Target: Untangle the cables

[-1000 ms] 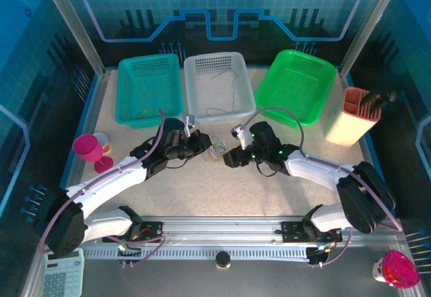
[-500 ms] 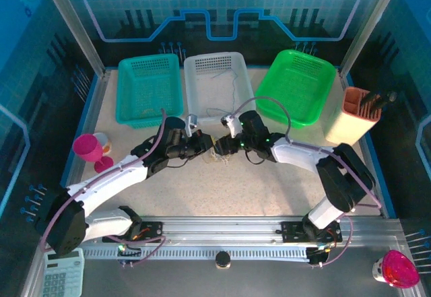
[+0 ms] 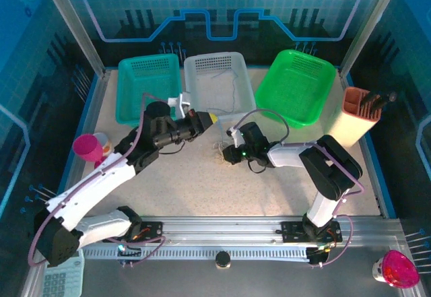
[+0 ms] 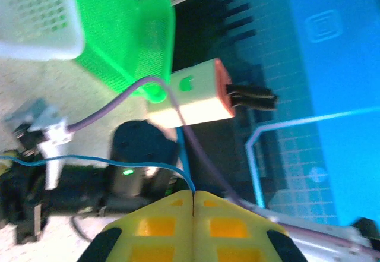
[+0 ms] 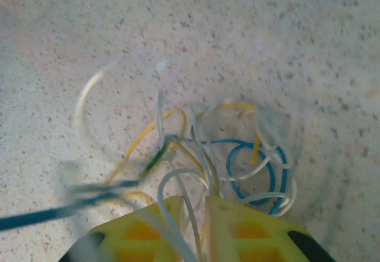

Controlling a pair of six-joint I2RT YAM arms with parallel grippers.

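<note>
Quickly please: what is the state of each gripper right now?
Left gripper: closed, holding the blue cable.
Right gripper: almost closed, white cable in the narrow gap; a grip cannot be told.

There are 3 baskets (image 3: 149, 88), 2 pink cups (image 3: 87, 147), 1 calculator (image 3: 60, 278), 1 pen holder (image 3: 347, 125) and perhaps 4 tangled cables (image 5: 237, 161).

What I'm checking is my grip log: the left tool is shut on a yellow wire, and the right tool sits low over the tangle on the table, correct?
Not quite. The left wrist view shows the left tool shut on a blue wire, not a yellow one. The right tool does sit low over the tangle.
</note>
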